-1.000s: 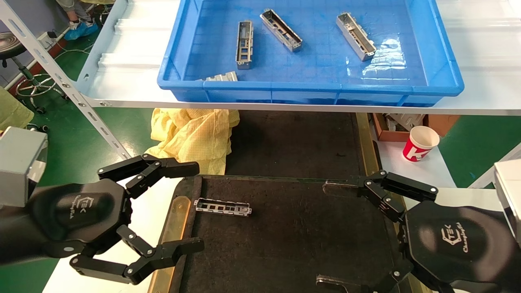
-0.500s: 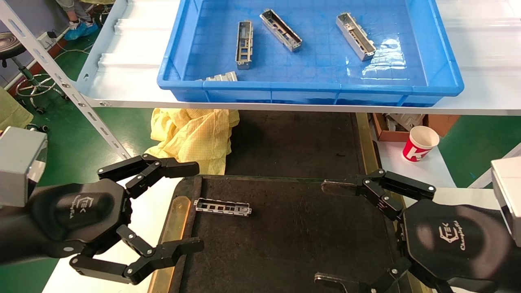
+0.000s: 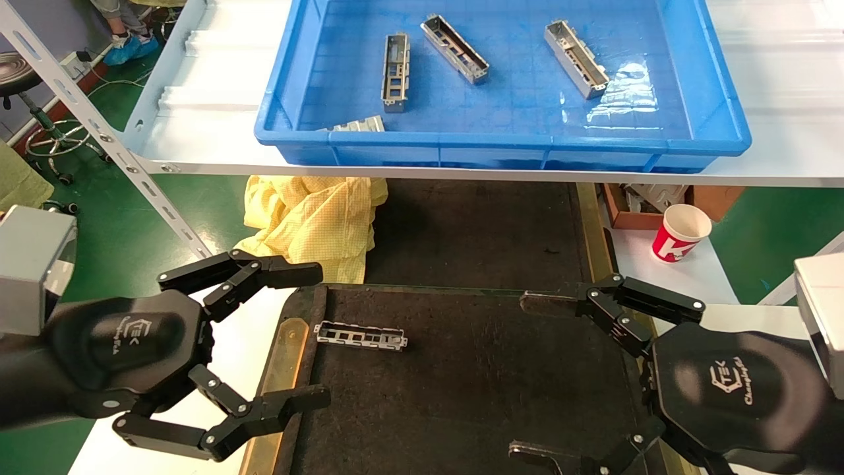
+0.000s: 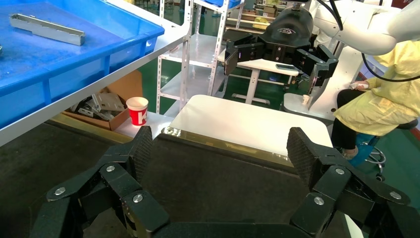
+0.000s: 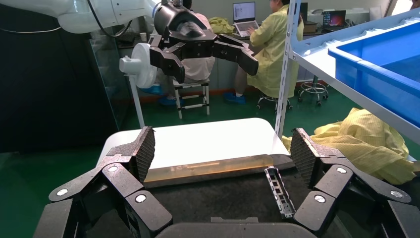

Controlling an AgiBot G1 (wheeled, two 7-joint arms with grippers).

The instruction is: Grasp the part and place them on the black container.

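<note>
One silver-grey part (image 3: 361, 336) lies flat on the black container (image 3: 475, 389), close to its left brass strip; the right wrist view shows it too (image 5: 279, 191). Several more parts (image 3: 396, 71) lie in the blue bin on the shelf above. My left gripper (image 3: 322, 333) hangs open at the container's left edge, just left of the lying part, holding nothing (image 4: 220, 148). At the container's right edge my right gripper (image 3: 519, 377) stands wide open and empty (image 5: 223, 148), facing the part across the felt (image 5: 213, 198).
The blue bin (image 3: 719, 125) sits on a white shelf (image 3: 198, 132) overhanging the far end of the work area. A yellow cloth (image 3: 310, 221) lies behind the container on the left. A red-and-white paper cup (image 3: 681, 232) and a cardboard box (image 3: 626, 214) stand at the right.
My right gripper has drifted slightly left and nearer over the container's right edge. The left gripper and the part have not moved.
</note>
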